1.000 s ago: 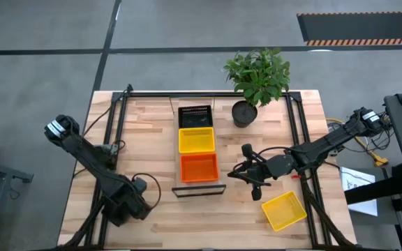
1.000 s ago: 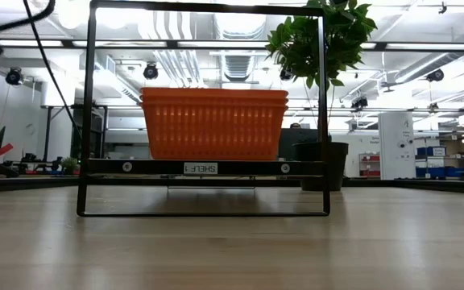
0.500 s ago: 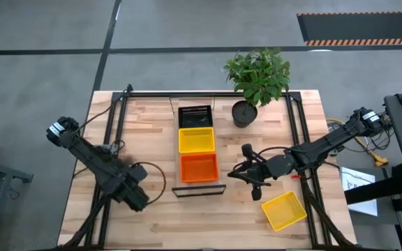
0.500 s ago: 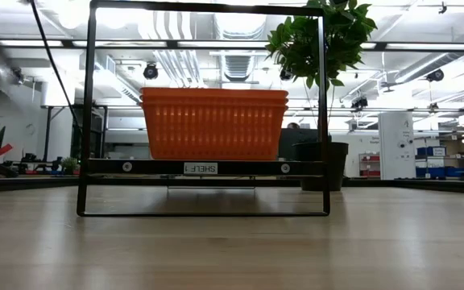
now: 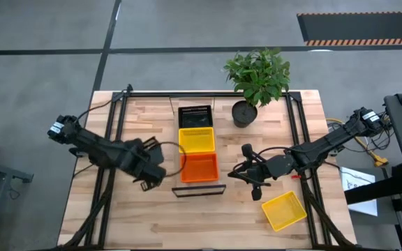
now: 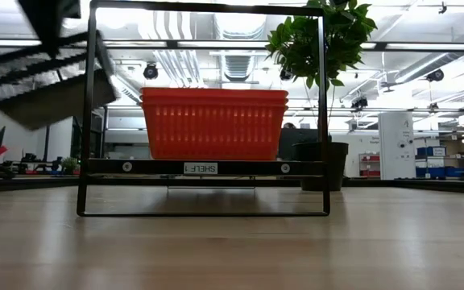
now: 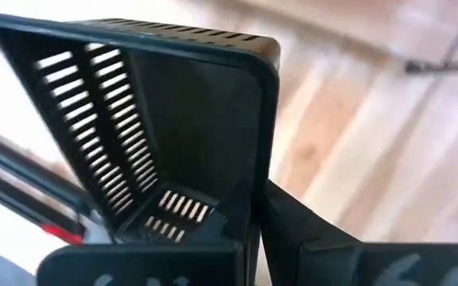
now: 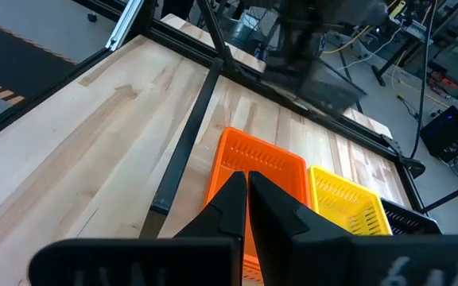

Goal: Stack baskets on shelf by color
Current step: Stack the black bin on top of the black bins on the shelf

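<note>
My left gripper (image 5: 139,162) is shut on a black mesh basket (image 5: 153,174), held in the air just left of the shelf's near end. In the low view the basket (image 6: 39,80) hangs tilted at the upper left. The shelf (image 6: 204,167) carries a red basket (image 5: 199,167) at its near end, a yellow basket (image 5: 196,139) in the middle and a black basket (image 5: 195,115) at the far end. Another yellow basket (image 5: 283,210) lies on the table at the near right. My right gripper (image 5: 233,172) is shut and empty, right of the red basket. My left gripper holds the black basket by one side wall (image 7: 254,183), at its rim near a corner. One finger (image 7: 308,234) lies outside the wall; the other seems to be inside, hidden by the basket. The basket is lifted clear of the table and tilted.
A potted plant (image 5: 245,111) stands at the far right of the shelf. The shelf's black frame (image 6: 87,113) rises above its panel. Bare tabletop (image 5: 208,223) lies near the front edge and left of the shelf.
My left gripper has swung from the table's near left corner toward the far edge and right, up to the shelf's near end, carrying the black basket. The basket has come into the low view, lifted and tilted.
</note>
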